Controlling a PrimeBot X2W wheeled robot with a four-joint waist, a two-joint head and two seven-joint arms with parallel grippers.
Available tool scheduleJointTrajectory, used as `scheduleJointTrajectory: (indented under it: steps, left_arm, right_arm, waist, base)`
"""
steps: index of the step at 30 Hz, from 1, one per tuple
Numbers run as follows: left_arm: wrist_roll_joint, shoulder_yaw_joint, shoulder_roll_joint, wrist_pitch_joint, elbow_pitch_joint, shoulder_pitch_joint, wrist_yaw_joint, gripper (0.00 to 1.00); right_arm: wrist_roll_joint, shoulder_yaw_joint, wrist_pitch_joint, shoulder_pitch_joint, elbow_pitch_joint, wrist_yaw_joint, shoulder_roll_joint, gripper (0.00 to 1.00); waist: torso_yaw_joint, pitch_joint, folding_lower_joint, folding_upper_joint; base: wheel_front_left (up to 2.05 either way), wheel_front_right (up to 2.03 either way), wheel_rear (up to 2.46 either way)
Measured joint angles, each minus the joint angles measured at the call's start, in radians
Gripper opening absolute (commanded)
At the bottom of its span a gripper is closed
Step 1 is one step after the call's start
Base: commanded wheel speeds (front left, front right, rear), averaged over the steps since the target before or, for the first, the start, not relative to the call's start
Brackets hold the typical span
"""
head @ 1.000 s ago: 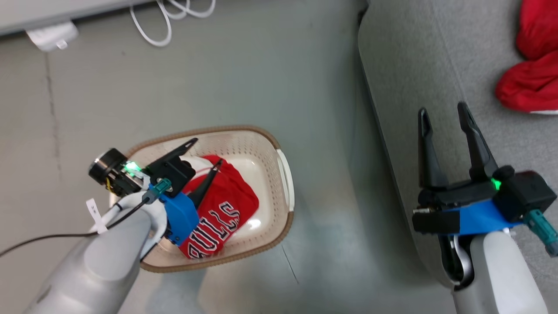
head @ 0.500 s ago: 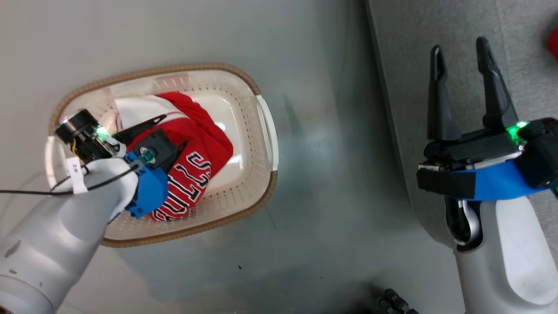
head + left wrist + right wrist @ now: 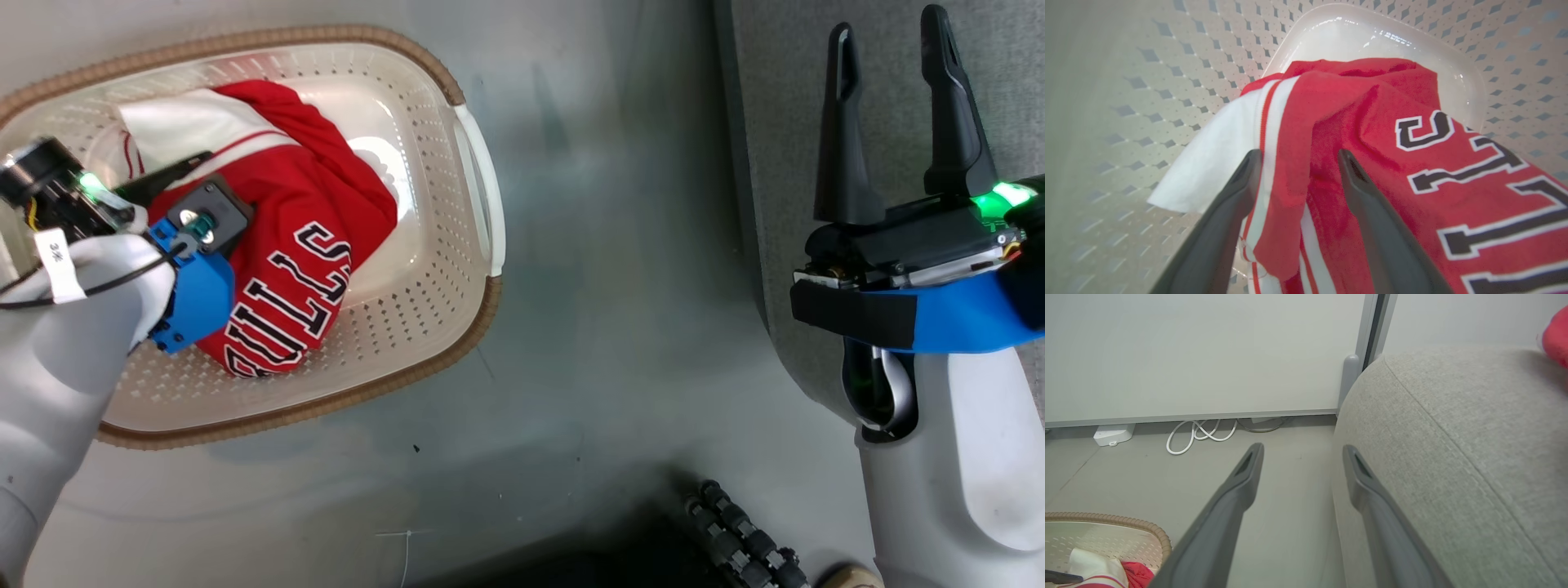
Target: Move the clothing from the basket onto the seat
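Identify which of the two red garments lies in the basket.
The one lettered BULLS, inside the basket beneath the open left gripper; the other red garment rests on the grey seat.

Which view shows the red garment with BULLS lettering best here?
The head view: the soft red black-and-white-lettered garment lies nearly whole in the cream perforated plastic basket. The left wrist view gives a cropped close-up between the open left fingers; the right wrist view, a small red-and-white corner.

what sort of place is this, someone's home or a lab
Probably a staged living corner in a lab or office: a grey fabric seat and a laundry basket on a smooth grey floor, beside a pale partition panel with a white cable at its foot.
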State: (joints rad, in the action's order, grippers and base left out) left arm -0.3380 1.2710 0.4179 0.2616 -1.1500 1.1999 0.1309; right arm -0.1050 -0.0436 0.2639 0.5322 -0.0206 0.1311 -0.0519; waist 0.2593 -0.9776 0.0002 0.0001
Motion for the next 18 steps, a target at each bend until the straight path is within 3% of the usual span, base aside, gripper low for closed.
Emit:
scheduleJointTrajectory:
  steps: [18]
  left_arm:
    - [0.054,0.007,-0.038,0.000,-0.083,0.096,0.000,1.00]
  right_arm:
    - [0.000,0.010,0.000,-0.006,-0.044,0.000,0.000,1.00]
  waist:
    - [0.005,-0.098,-0.0001,0.0000]
  base:
    - [0.00,0.00,0.00]
